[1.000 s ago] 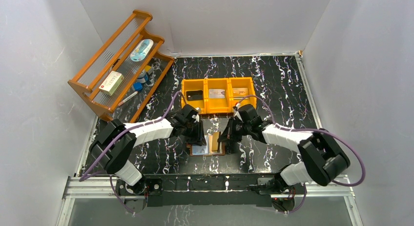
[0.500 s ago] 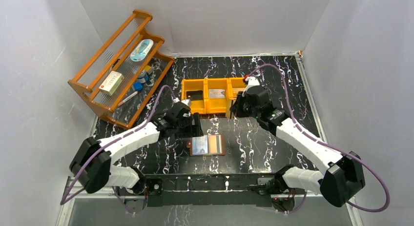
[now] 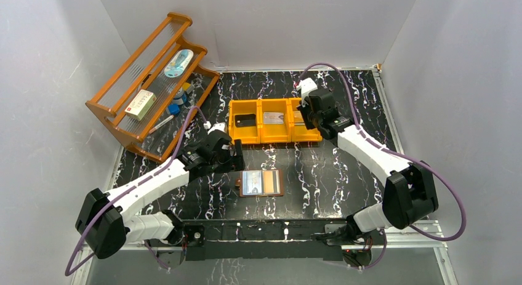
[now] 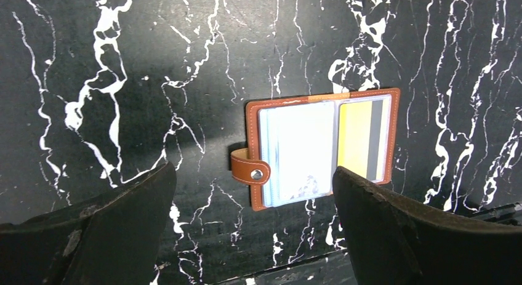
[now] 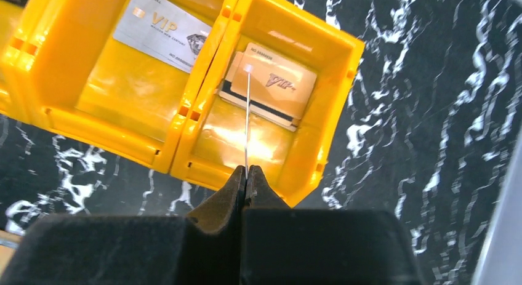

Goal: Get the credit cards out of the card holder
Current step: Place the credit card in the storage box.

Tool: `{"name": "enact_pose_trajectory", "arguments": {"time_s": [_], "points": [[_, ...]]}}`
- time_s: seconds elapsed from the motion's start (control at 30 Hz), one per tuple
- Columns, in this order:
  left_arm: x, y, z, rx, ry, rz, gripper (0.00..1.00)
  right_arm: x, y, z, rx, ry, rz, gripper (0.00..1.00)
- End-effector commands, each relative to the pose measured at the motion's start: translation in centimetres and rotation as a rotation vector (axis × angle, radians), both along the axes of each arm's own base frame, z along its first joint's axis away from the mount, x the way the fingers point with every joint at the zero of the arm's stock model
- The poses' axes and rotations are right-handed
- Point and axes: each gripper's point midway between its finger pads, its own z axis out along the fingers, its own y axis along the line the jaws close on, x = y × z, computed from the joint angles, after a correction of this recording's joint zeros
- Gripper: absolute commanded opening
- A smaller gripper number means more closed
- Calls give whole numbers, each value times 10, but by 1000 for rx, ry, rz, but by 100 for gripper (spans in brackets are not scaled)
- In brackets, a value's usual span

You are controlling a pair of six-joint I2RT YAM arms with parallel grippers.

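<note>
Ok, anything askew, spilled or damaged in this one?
Nothing spilled or damaged. In the right compartment of the orange bin the tan VIP card lies slightly skewed on a second card. The right gripper pinches another credit card edge-on above them; the card holder lies open and flat.

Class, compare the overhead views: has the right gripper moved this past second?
Yes. The right gripper went from the card holder to the right end of the orange bin.

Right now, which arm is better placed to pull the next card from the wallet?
Left: its jaws are open near the wallet, with a card inside. The right jaws are at the orange bin, shut on another card.
</note>
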Motion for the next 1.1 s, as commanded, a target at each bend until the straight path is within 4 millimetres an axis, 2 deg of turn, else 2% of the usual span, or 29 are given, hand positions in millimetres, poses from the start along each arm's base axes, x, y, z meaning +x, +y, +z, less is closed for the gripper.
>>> {"name": "enact_pose_trajectory", "arguments": {"time_s": [0.0,0.17,0.27,0.53,0.63,0.73,0.77,0.8,0.87,1.07], "points": [[2,15,13,35,-41,27,98,31,-2,35,-170,-215,140,0],[0,20,21,32,-63,39,98,53,-14,28,-333,-244,190,0],[1,25,27,35,-79,61,98,53,-5,10,-392,-189,341,0],[7,41,54,9,-187,144,98,75,-5,-10,-508,-221,432,0],[5,47,61,-6,-216,160,98,83,-8,-21,-578,-210,466,5],[2,50,62,-18,-223,171,98,94,-11,-34,-633,-208,482,3],[1,50,61,-21,-221,172,98,99,-12,-29,-641,-226,467,2],[0,50,61,-22,-219,172,98,105,-11,-38,-650,-216,471,2],[-1,51,60,-21,-215,173,98,113,-7,-38,-652,-243,476,3],[-1,53,58,-7,-202,179,99,125,-7,-59,-718,-245,513,5]]}}
